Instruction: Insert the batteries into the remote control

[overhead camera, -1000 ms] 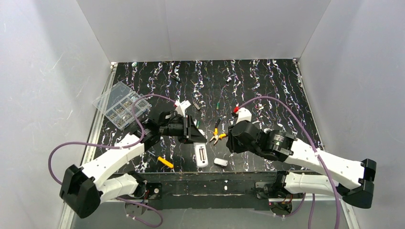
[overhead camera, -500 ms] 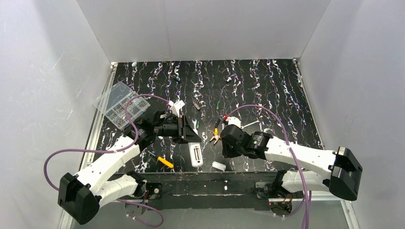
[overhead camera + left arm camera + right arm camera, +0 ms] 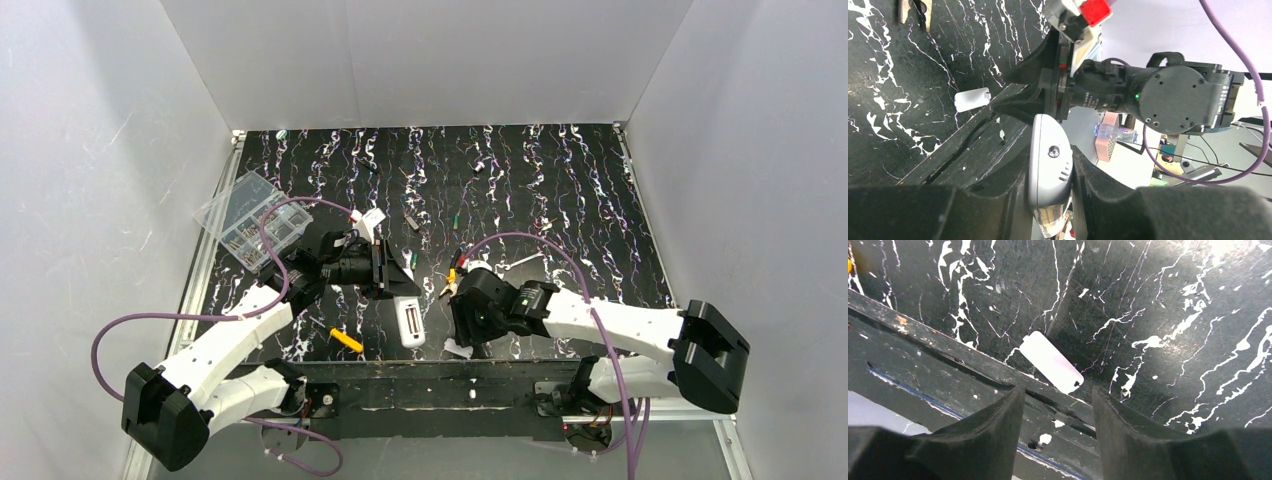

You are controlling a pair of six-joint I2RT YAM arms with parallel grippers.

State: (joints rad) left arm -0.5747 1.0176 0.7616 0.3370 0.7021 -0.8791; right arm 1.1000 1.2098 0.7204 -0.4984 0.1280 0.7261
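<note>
The right gripper (image 3: 1057, 392) is hanging with its two dark fingers (image 3: 993, 435) spread apart. Just beyond the fingertips, a small white cover piece (image 3: 1051, 361) is lying flat and slanted on the black marbled table (image 3: 1158, 300). It is lying close beside the worn edge strip (image 3: 923, 340), which is running diagonally across the view.

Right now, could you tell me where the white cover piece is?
In the right wrist view, the cover piece lies at the near edge of the table, just beyond the open right hand.
</note>
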